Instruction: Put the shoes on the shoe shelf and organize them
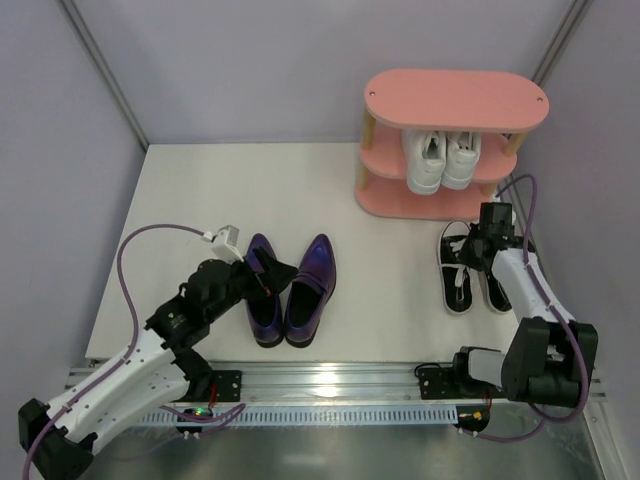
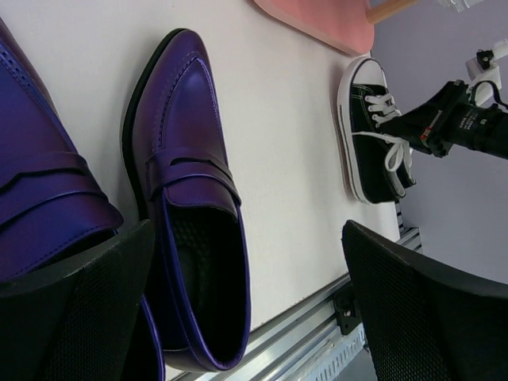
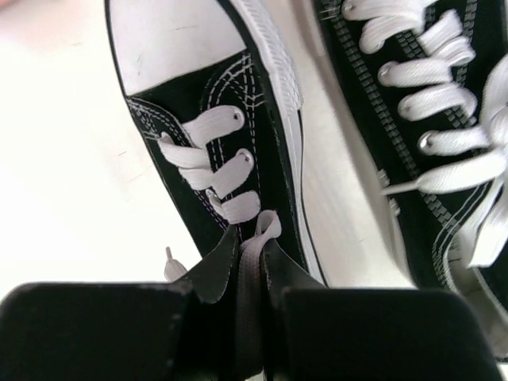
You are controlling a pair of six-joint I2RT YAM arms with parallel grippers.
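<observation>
Shelf (image 1: 455,100): far right corner, white sneakers (image 1: 443,160) on middle tier.
Purple loafers (image 1: 308,285): near edge, left of centre.
Left gripper (image 1: 266,270): spread wide over one loafer.
Right gripper (image 3: 250,248): pinched on a black sneaker (image 3: 190,103) by its lace, near the shelf.

White tabletop (image 1: 200,200) inside pale lilac walls (image 1: 250,60), ribbed metal rail (image 1: 330,380) along near edge.

The top board of the shoe shelf (image 1: 455,100) hides the far ends of the white sneakers (image 1: 442,165); the right arm (image 1: 525,285) covers much of one black sneaker (image 1: 491,292); in the left wrist view, one purple loafer (image 2: 40,182) is cut off by the edge.
</observation>
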